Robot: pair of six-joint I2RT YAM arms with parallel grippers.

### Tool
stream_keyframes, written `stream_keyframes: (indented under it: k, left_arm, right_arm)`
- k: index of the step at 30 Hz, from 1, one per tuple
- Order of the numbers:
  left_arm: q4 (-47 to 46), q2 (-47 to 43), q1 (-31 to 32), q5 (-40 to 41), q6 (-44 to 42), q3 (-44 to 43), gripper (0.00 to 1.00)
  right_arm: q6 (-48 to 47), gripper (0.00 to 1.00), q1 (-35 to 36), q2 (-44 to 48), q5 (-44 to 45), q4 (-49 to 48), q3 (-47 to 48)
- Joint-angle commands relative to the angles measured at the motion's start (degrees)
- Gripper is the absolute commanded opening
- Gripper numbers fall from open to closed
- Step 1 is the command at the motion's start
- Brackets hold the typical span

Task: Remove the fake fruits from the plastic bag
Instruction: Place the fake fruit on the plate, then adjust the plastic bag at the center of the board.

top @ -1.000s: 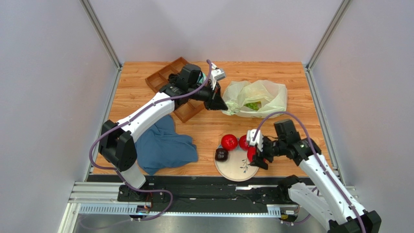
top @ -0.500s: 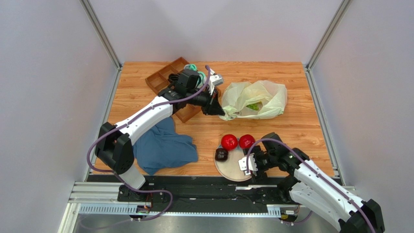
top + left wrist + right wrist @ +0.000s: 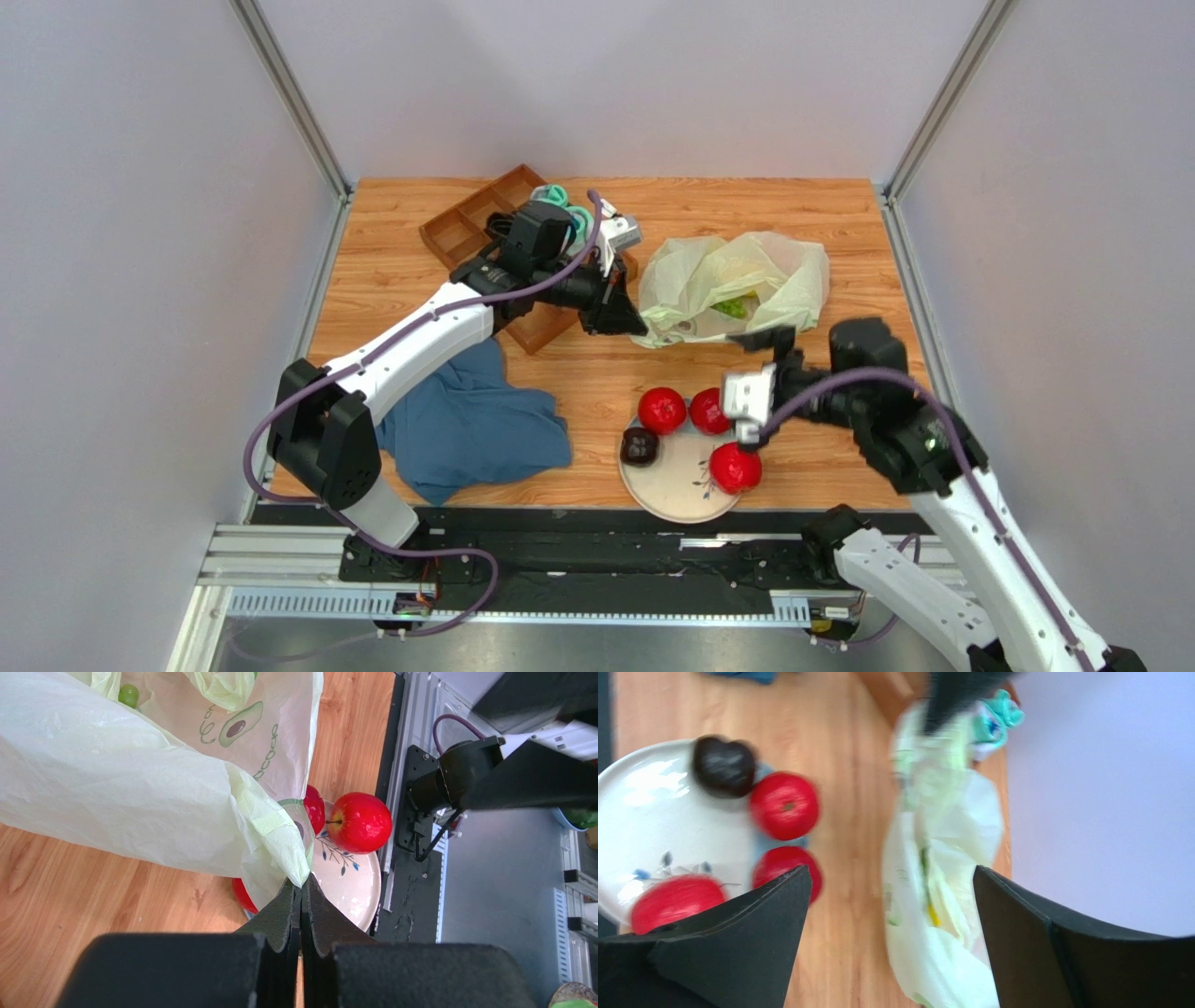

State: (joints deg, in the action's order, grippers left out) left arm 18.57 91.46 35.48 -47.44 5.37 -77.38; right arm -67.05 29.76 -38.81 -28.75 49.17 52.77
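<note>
Fake fruits point(image 3: 735, 466), glossy red balls and one dark, crowd the round white plate point(image 3: 671, 493). Beyond it lies the crinkly translucent plastic bag point(image 3: 730, 287), its edge pinched by left gripper point(image 3: 302, 890). Right gripper point(image 3: 890, 873) is spread wide, empty.

Each arm, left arm point(image 3: 421, 329) and right arm point(image 3: 982, 511), has white link shells joined by black joint housings. A purple cable point(image 3: 254, 451) runs externally back from the end effector. Left gripper point(image 3: 302, 882) and right gripper point(image 3: 892, 903) have matte black, textured, wedge-shaped fingers. A white camera block point(image 3: 748, 392) sits just behind the fingers.
</note>
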Motion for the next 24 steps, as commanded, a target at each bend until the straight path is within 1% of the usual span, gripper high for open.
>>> stream_keyframes:
  k: [1, 3, 4, 6, 7, 9, 10, 11, 12, 13, 14, 16, 17, 19, 20, 21, 22, 23, 24]
  left_arm:
    - [-1.25, -2.52, -0.15, -1.25, -0.18, -0.57, 0.00]
    - [-1.34, -2.86, -0.07, -1.43, -0.36, -0.84, 0.00]
    - [-1.43, -3.04, -0.06, -1.43, -0.44, -0.93, 0.00]
    - [-1.60, -3.22, -0.07, -1.34, -0.97, -1.01, 0.00]
    - [-1.60, -3.39, -0.06, -1.16, -1.23, -0.84, 0.00]
    - [-2.91, -3.31, -0.15, -0.73, -0.97, -0.66, 0.00]
    - [-3.44, -3.22, -0.07, -0.46, -0.45, -0.66, 0.00]
    - [-3.54, -3.31, -0.06, -0.29, 0.34, -1.53, 0.00]
    - [-2.58, -3.39, -0.06, -0.20, 0.61, -2.15, 0.00]
    - [-2.14, -3.39, -0.06, -0.37, 0.61, -2.68, 0.00]
    - [-0.91, -3.57, -0.06, -0.37, -0.17, -3.47, 0.00]
    - [0.23, -3.66, -0.06, 0.85, -0.79, -3.74, 0.00]
    - [1.89, -3.66, -0.15, 0.86, -2.71, -3.56, 0.00]
    - [3.49, -3.66, -0.06, 0.94, -5.09, -3.13, 0.00]
    - [4.80, -3.83, -0.15, 1.82, -5.28, -2.69, 0.00]
    - [5.68, -3.92, -0.07, 2.43, -6.76, -2.77, 0.00]
    - [7.08, -4.01, -0.06, 2.27, -9.03, -3.12, 0.00]
    - [9.45, -4.44, -0.15, 2.09, -10.28, -3.99, 0.00]
    - [10.25, -4.80, -0.15, 2.96, -11.16, -4.35, 0.00]
  right_arm:
    - [18.38, 0.84, -9.16, -16.62, -1.13, -10.22, 14.87]
    - [23.34, 0.76, -11.21, -24.52, 0.09, -11.29, 21.20]
    - [26.06, 0.67, -12.17, -31.35, 0.71, -11.11, 26.45]
    - [26.53, 0.57, -12.35, -38.15, 2.29, -8.22, 30.70]
    - [26.53, 0.49, -12.27, -43.75, 2.65, -6.82, 34.03]
    - [25.04, 0.37, -12.27, -47.83, 3.52, -1.72, 35.90]
    - [24.43, 0.33, -12.09, -50.64, 4.66, -0.49, 35.65]
    - [24.42, 0.30, -12.18, -51.54, 7.72, 2.48, 35.21]
    - [24.59, 0.27, -12.35, -51.98, 8.36, 3.90, 34.68]
    - [24.25, 0.25, -13.05, -52.07, 8.28, 5.75, 34.07]
    - [23.37, 0.24, -13.41, -51.03, 7.40, 7.85, 31.37]
    - [22.93, 0.24, -14.72, -49.01, 6.43, 8.75, 28.02]
    - [22.40, 0.24, -15.16, -46.73, 4.25, 9.54, 24.52]
    - [19.77, 0.24, -15.43, -45.14, 4.84, 8.32, 19.59]
    - [20.98, 0.24, -15.43, -44.87, 9.11, 2.74, 17.47]
    - [24.21, 0.24, -15.69, -45.65, 11.33, 0.17, 15.19]
    - [25.64, 0.24, -16.04, -46.79, 13.53, -3.95, 15.17]
    - [26.43, 0.24, -16.31, -50.63, 17.03, -5.21, 15.60]
    - [27.22, 0.25, -16.75, -53.01, 19.33, -5.83, 17.95]
